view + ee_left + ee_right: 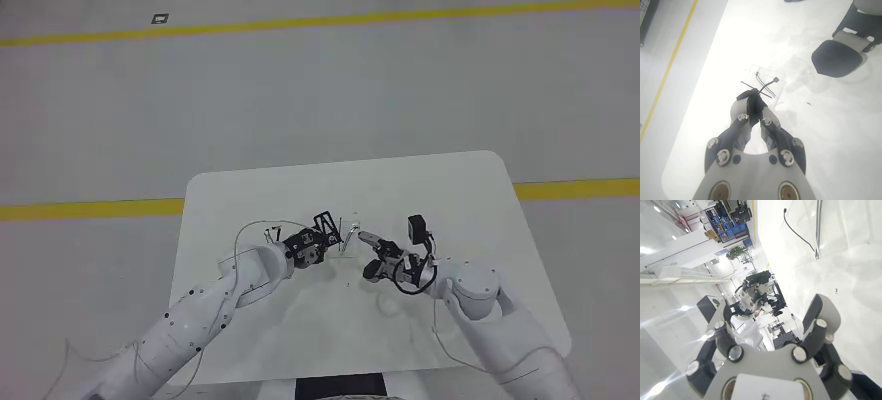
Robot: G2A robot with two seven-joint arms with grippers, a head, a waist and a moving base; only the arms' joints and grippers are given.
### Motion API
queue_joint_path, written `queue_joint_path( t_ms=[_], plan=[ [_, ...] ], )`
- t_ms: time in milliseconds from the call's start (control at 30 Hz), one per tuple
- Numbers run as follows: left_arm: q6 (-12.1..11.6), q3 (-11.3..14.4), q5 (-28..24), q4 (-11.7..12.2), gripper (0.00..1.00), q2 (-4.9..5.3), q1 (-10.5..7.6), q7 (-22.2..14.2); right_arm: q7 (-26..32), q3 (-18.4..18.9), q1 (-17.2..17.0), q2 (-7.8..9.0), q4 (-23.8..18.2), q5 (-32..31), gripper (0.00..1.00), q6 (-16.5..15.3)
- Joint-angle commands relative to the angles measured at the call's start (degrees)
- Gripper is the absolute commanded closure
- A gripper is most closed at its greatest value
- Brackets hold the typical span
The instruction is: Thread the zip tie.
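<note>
Left wrist view: gripped zip tie [767, 85]

Bright overhead light washes out the white table [734, 56], casting faint shadows.

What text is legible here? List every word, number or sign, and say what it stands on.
No text can be read.
Floor plate: too small to read.
Label on the base of the right gripper: one dark mark, cut off at the picture's edge.
</note>
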Motion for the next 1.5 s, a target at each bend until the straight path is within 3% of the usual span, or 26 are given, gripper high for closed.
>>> queue_joint_path(
  t_ms=[0, 133, 1267, 1467],
  plan=[
    [0.00, 0.00, 0.00, 0.00, 1.00, 0.00, 0.00, 0.00, -0.18, -0.61, 0.19, -0.10, 0.02, 0.54, 0.00, -0.18],
    [0.00, 0.00, 0.00, 0.00, 1.00, 0.00, 0.00, 0.00, 1.37, -1.32, 0.91, -0.27, 0.52, 3.22, 0.00, -0.48],
    [0.00, 0.00, 0.00, 0.00, 1.00, 0.00, 0.00, 0.00, 1.21, -1.35, 0.87, -0.29, 0.55, 3.28, 0.00, -0.57],
    [0.00, 0.00, 0.00, 0.00, 1.00, 0.00, 0.00, 0.00, 1.69, -2.33, 1.75, -0.57, 1.89, 6.67, 0.00, -0.41]
  ],
)
